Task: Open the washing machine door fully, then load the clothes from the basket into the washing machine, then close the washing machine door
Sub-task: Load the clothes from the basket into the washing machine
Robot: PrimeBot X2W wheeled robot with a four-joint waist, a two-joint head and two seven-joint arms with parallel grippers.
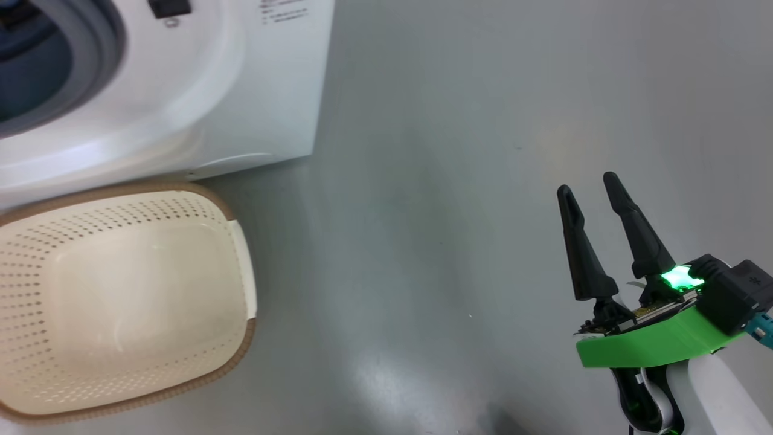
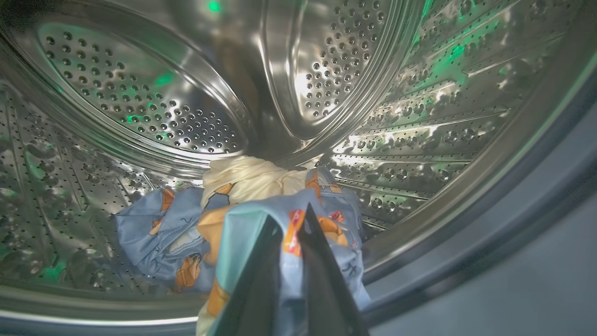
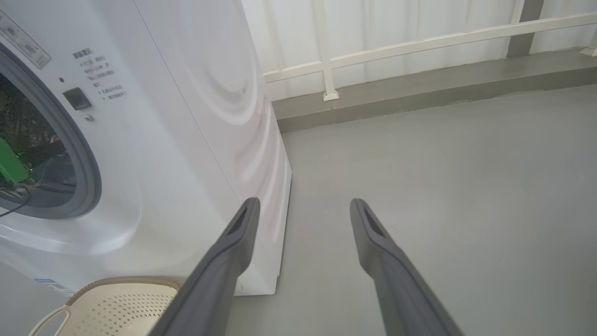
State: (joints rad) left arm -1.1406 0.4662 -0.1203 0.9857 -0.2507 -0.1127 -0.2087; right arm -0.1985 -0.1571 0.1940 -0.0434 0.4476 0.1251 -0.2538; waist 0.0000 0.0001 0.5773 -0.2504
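Clothes [image 2: 242,210] are inside the washing machine [image 1: 253,90]. Nearest, the left tool [image 2: 290,223] is pressed together on a fold of blue printed cloth. Just beyond it the rest sits as one bundle on the floor of the steel drum [image 2: 140,107], with a cream piece on top and a pale blue one in front. Outside, the one basket [image 1: 241,338] stands empty on the floor [image 1: 453,181], just beside the single machine behind it. The right tool [image 1: 587,184] hovers spread, holding nothing. Loading looks nearly done. Next, I judge, the left tool must let go and back out without dragging cloth over the rim, and then the door needs closing.
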